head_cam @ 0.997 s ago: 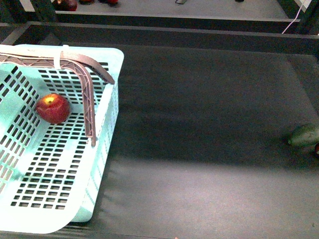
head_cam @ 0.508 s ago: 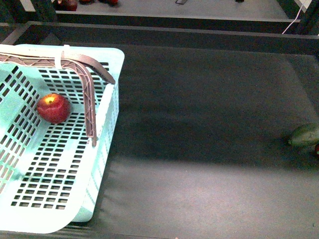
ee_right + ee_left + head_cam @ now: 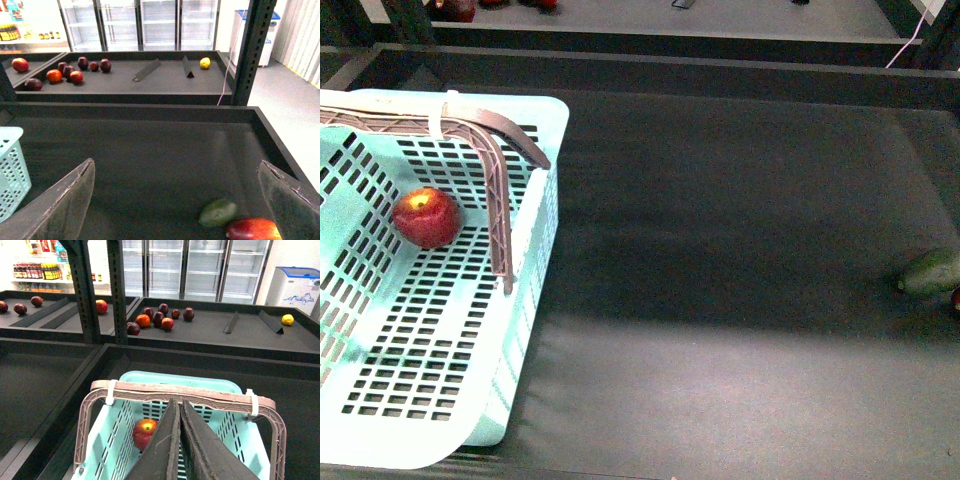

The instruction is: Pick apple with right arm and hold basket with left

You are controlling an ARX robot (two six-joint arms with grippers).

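The mint-turquoise basket (image 3: 535, 250) stands at the left of the dark shelf, its brown handles (image 3: 495, 190) bound by a white zip tie. A red apple (image 3: 425, 217) with a yellow stem patch lies on its slotted floor. The left wrist view shows the basket (image 3: 200, 385), that apple (image 3: 144, 432) and my left gripper (image 3: 177, 402), shut and empty, just above the handles (image 3: 190, 394). My right gripper (image 3: 176, 165) is open over the shelf. Between its fingers lie a dark green fruit (image 3: 218, 212) and a second red-and-yellow apple (image 3: 252, 229) touching it. Neither arm shows in the front view.
In the front view the green fruit (image 3: 930, 271) lies at the far right edge. A raised black rim (image 3: 640, 60) bounds the shelf at the back. A further shelf holds several red fruits (image 3: 160, 318) and a yellow one (image 3: 204, 62). A black post (image 3: 252, 50) stands at the right.
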